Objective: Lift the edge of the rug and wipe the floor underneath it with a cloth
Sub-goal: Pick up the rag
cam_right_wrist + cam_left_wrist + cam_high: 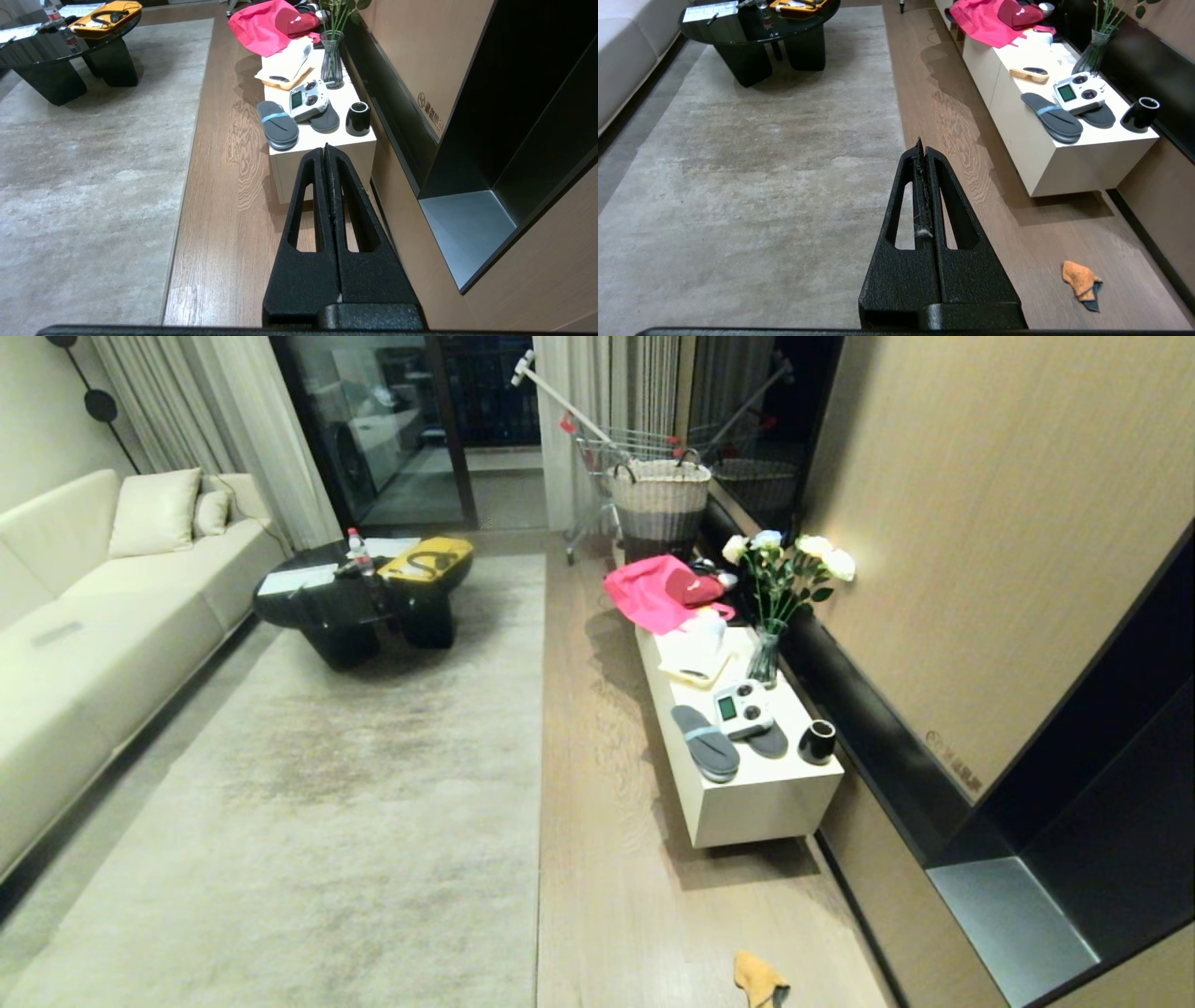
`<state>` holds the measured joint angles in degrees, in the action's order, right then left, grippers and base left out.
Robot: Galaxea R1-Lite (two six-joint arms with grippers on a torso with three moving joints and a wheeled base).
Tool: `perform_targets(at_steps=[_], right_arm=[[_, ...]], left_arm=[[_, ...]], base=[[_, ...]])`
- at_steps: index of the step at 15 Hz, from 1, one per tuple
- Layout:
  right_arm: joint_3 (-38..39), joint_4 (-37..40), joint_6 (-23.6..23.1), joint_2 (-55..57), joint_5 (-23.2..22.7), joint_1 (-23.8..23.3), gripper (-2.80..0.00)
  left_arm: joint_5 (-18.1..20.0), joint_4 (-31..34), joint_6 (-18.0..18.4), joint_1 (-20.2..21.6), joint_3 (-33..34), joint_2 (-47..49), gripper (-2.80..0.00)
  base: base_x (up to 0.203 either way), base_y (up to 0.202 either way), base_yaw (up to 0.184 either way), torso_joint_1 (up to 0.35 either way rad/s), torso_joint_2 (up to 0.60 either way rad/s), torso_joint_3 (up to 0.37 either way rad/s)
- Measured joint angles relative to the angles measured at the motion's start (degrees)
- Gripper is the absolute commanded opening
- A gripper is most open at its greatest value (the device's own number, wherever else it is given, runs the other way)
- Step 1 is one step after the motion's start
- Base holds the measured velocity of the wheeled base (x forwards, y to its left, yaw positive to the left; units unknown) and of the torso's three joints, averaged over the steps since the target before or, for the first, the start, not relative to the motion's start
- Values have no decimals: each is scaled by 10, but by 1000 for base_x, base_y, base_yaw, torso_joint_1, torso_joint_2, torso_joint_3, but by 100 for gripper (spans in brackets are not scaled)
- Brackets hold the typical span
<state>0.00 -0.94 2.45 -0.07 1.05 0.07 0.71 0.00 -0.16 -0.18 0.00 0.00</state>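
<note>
The pale grey-beige rug (327, 784) lies flat, and the rug edge (541, 756) runs straight away from me beside a strip of wood-grain floor (597, 859). The orange-tan cloth (758, 980) lies crumpled on that floor, near me and to the right of the rug. Neither arm shows in the head view. My left gripper (923, 147) is shut and empty, high above the rug edge (896, 102), with the cloth (1080, 282) off to its side. My right gripper (326, 148) is shut on nothing above the floor (219, 210), and the rug edge (192, 140) runs past it.
A low white cabinet (756, 807) stands along the right wall with slippers (705, 742), a controller (744, 707), a black cup (817, 742), a flower vase (766, 653) and pink fabric (653, 593). A black coffee table (355, 607) sits on the rug's far end. A sofa (75, 644) lines the left.
</note>
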Motion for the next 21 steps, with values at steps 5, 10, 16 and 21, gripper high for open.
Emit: perform_targets(at_steps=[5, 10, 16, 21], right_arm=[[0, 0, 0, 0, 0, 0, -280], [0, 0, 0, 0, 0, 0, -280], [0, 0, -1, 0, 0, 0, -280], [0, 0, 0, 0, 0, 0, -280]], left_arm=[[0, 0, 0, 0, 0, 0, -280], [0, 0, 0, 0, 0, 0, -280], [0, 0, 0, 0, 0, 0, -280], [0, 0, 0, 0, 0, 0, -280]], base=[[0, 0, 0, 0, 0, 0], [0, 0, 0, 0, 0, 0], [0, 0, 0, 0, 0, 0], [0, 0, 0, 0, 0, 0]])
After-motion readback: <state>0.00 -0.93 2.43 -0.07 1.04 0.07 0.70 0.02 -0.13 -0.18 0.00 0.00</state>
